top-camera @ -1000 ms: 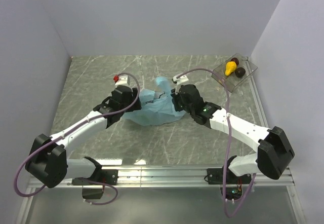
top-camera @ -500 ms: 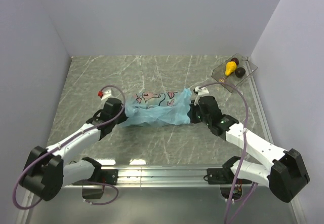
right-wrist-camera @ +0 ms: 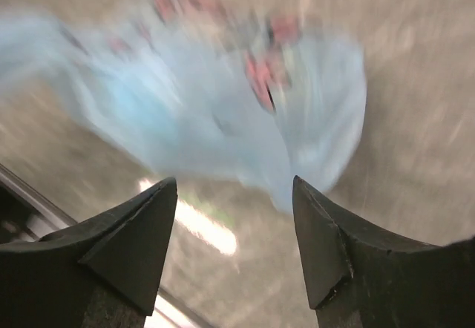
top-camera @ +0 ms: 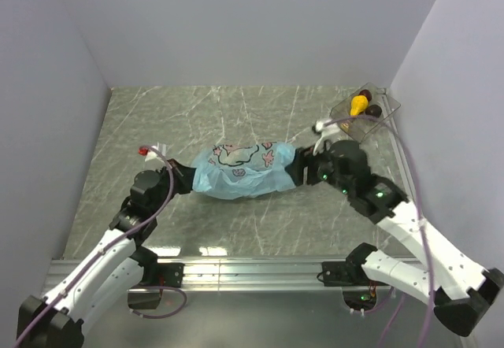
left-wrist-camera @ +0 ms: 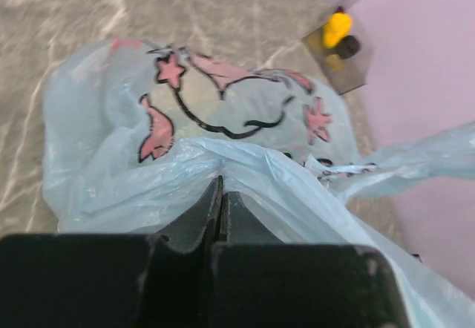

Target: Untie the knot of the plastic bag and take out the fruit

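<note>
The light-blue plastic bag [top-camera: 244, 171] with pink prints lies bulging in the middle of the table. My left gripper [top-camera: 183, 177] is at its left end, and the left wrist view shows the jaws pressed together [left-wrist-camera: 221, 193] with the bag's film [left-wrist-camera: 223, 120] pinched at their tips. My right gripper [top-camera: 302, 168] is just off the bag's right end, open and empty [right-wrist-camera: 234, 194], with the blurred bag [right-wrist-camera: 223, 98] ahead of it. I cannot make out the knot. Fruit inside the bag is hidden; a yellow fruit [top-camera: 359, 104] lies in the tray.
A clear rigid tray [top-camera: 384, 116] stands at the back right near the wall, holding the yellow fruit and a dark purple round fruit [top-camera: 373, 112]. Walls enclose the table on three sides. A metal rail [top-camera: 252, 271] runs along the near edge.
Both arms have risen, and the bag lies bulging. The left gripper has shut on the bag's left end. The right gripper has opened and let go of the right end.
</note>
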Motion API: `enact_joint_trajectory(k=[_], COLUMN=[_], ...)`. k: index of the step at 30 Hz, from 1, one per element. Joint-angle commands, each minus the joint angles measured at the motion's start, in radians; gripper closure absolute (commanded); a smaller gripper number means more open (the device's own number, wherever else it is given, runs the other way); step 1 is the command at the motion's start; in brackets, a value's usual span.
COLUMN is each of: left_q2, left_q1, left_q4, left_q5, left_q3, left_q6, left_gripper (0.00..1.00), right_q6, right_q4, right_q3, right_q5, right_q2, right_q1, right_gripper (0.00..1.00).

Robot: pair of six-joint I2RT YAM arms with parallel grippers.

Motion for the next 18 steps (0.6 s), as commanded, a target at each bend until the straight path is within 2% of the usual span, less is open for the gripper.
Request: enact_joint_trajectory(k=[1, 6, 10, 13, 18], left_q2=[-0.061, -0.106, -0.138, -0.161, -0.175], left_q1=[0.001, 0.001, 0.001, 0.001, 0.0], left_q4=[0.065, 0.042, 0.027, 0.012, -0.004], left_q5=[0.07, 0.079, 0.089, 0.081, 0.075], left_q3=[-0.017, -0.033, -0.038, -0.037, -0.037], left_q6=[0.044, 0.03, 0.027, 0.03, 0.031], left_gripper=[0.99, 0.99, 0.99, 0.99, 0.99], right_q6=[-0.108, -0.197, -0.269, -0.333, -0.464], right_q4=[-0.031, -0.035, -0.054, -0.032, -0.074], right_q3=[0.232, 0.444, 0.542, 0.553, 0.564], right_q5=[0.001, -0.185, -0.259, -0.279, -0.331], right_q2=[-0.017, 0.173, 0.345, 0.451, 0.624], right_q1=[0.006, 0.018, 0.05, 0.06, 0.066], right_gripper=[0.3, 0.32, 0.26, 0.18, 0.16])
